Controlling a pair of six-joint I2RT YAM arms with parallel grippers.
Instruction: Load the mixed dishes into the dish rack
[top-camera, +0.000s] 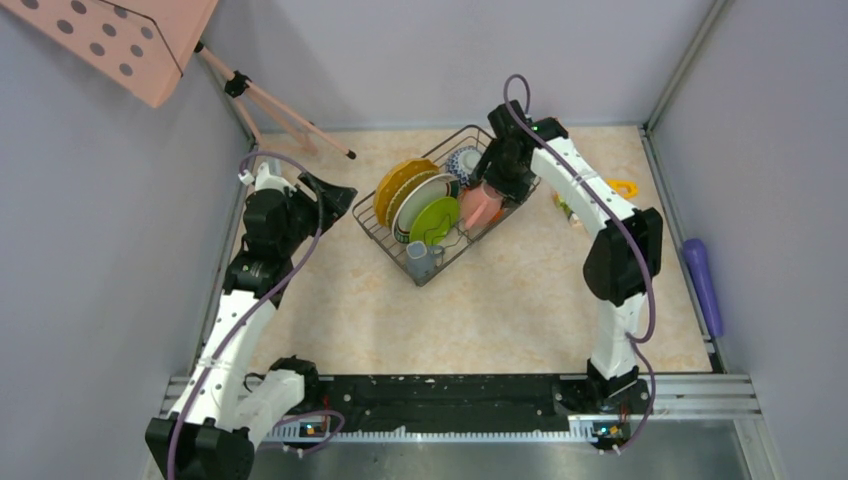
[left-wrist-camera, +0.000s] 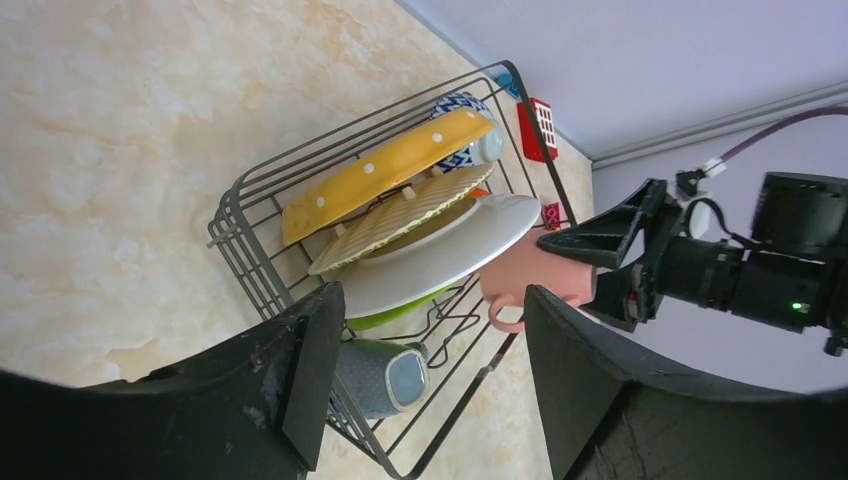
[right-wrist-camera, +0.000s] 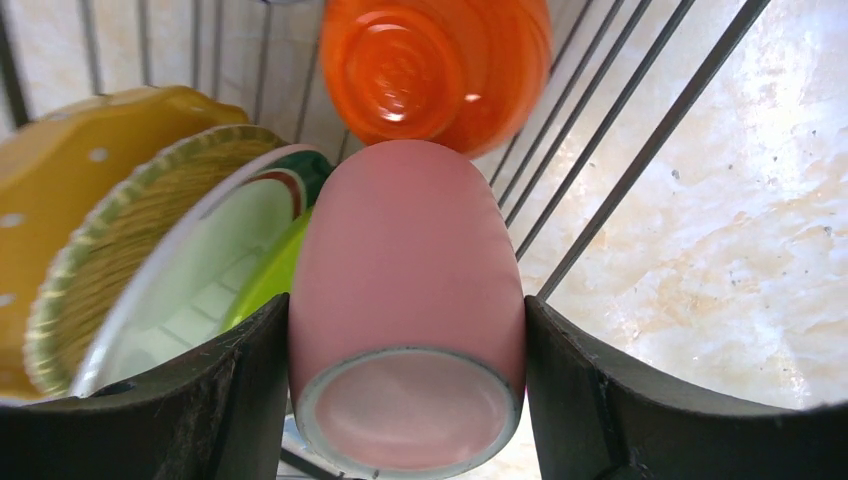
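Right jaws are being clamped on the pink mug (right-wrist-camera: 405, 250) at the dish rack (left-wrist-camera: 245, 250), left jaws apart; mug placement is being judged current, lowering then release needed.

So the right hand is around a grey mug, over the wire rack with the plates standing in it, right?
Not quite. The right hand is around the pink mug, not a grey one, as the right wrist view shows. The grey mug lies at one end of the dish rack. The rest is right: the plates stand in the rack.
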